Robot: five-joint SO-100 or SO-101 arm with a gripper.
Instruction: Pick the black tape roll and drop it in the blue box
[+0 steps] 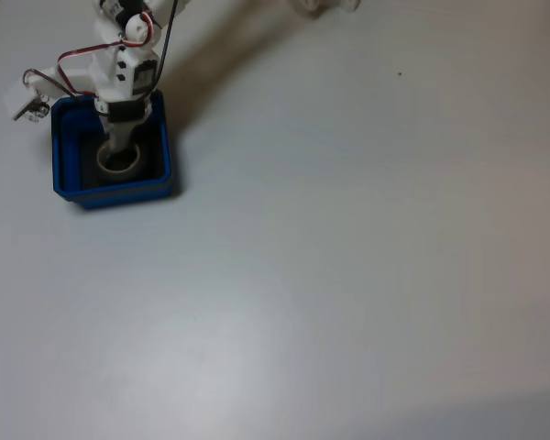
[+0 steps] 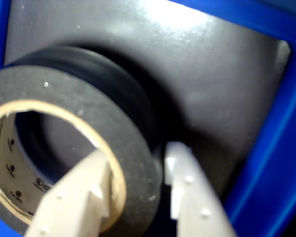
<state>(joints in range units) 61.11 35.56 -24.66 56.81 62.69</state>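
Note:
The blue box (image 1: 110,194) sits at the upper left of the table in the fixed view. My white gripper (image 1: 119,151) reaches straight down into it. Low inside the box is the black tape roll (image 1: 121,172), its pale core facing up. In the wrist view the roll (image 2: 74,94) lies over the box's dark floor, with the blue rim (image 2: 281,148) at the right. My gripper (image 2: 135,182) straddles the roll's wall, with one finger (image 2: 84,192) inside the core and the other finger (image 2: 187,192) outside. The jaws stand close on that wall.
The arm's white body with red and black wires (image 1: 119,64) rises above the box's far side. A small white part (image 1: 23,96) of the arm juts out just left of the box. The pale tabletop (image 1: 348,275) stretches to the right and front.

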